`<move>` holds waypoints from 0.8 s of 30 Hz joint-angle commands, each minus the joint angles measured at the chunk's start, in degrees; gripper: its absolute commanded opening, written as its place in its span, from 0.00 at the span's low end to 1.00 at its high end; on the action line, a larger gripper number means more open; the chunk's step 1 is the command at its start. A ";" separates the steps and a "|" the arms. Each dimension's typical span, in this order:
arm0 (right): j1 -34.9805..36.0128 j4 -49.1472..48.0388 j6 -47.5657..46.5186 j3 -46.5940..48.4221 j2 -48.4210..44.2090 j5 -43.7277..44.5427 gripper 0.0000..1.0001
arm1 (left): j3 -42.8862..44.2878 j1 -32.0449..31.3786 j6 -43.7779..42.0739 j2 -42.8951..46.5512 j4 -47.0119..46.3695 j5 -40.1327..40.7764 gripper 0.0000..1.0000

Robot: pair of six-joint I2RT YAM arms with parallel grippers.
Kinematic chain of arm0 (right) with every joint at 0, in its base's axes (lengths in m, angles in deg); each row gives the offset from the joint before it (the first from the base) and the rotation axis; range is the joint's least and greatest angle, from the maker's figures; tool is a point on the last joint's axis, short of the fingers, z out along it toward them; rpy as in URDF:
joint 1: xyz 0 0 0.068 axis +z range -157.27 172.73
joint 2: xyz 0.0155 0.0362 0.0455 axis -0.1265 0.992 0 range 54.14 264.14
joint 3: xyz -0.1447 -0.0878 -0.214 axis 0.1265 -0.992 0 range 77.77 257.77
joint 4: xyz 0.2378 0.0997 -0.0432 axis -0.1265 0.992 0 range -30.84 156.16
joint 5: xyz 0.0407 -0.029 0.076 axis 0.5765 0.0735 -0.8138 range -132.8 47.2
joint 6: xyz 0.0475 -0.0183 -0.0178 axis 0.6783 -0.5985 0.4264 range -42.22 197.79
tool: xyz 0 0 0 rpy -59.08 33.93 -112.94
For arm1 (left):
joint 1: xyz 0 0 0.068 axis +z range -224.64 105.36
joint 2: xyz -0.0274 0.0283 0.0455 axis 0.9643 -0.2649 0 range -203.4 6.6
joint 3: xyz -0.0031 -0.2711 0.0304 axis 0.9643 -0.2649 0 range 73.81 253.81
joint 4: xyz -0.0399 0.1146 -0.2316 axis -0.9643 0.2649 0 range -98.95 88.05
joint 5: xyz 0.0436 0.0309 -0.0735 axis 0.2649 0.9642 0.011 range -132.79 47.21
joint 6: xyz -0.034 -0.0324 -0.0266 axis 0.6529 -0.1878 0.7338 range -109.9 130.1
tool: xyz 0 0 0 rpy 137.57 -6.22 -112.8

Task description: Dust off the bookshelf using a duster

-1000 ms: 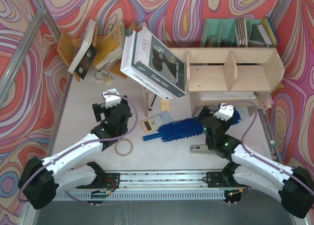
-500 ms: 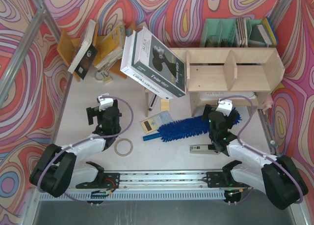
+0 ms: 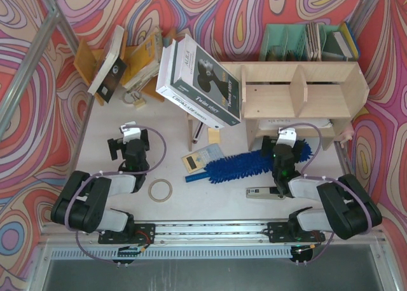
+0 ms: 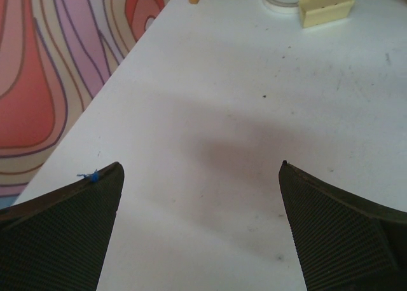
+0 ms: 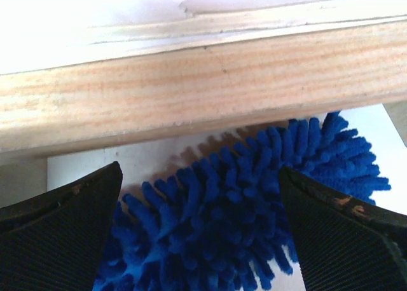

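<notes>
The bookshelf (image 3: pixel 299 91) is a low light plywood unit at the back right of the table. The blue fluffy duster (image 3: pixel 245 162) lies flat on the table in front of it, with its handle (image 3: pixel 194 176) pointing left. My right gripper (image 3: pixel 284 146) is open over the duster's right end, just before the shelf's lower front edge. In the right wrist view the gripper (image 5: pixel 200 176) is open, its jaws either side of the duster's strands (image 5: pixel 241 208) without closing on them, and the shelf's plywood board (image 5: pixel 203 94) is right ahead. My left gripper (image 3: pixel 130 140) is open and empty over bare table (image 4: pixel 210 113).
A large boxed book (image 3: pixel 200 81) leans against the shelf's left end. A beige calculator (image 3: pixel 197 159), a tape ring (image 3: pixel 160 190) and a remote (image 3: pixel 264 192) lie on the table. A green file organizer (image 3: pixel 305 42) stands behind the shelf. An orange-brown book stand (image 3: pixel 121 56) is at the back left.
Both arms have folded back toward their bases. My left gripper moved left and nearer. My right gripper shifted slightly toward the shelf. The duster has not moved.
</notes>
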 commanded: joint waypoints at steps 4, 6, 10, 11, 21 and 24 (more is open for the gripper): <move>-5.70 -12.38 -3.78 0.77 4.16 -8.45 0.99 | -0.99 3.76 -1.66 -5.59 -10.79 -9.58 0.98; -7.11 -13.24 -3.90 1.11 4.96 -11.36 0.99 | -1.43 5.75 -0.29 -6.84 -12.65 -11.33 0.99; -8.78 -20.64 -5.74 -0.52 7.02 -14.44 0.99 | -0.83 9.41 3.65 -5.28 -8.03 -16.64 0.99; -8.99 -21.50 -6.50 -0.58 7.36 -15.56 0.99 | -0.72 9.74 3.59 -5.91 -8.38 -17.37 0.98; -10.67 -31.10 -8.00 -0.19 15.54 -25.75 0.99 | 2.28 12.55 6.23 -8.12 -3.22 -21.31 0.98; -10.74 -34.60 -8.42 0.02 19.35 -26.41 0.99 | 2.48 12.59 5.60 -8.98 -4.54 -20.77 0.99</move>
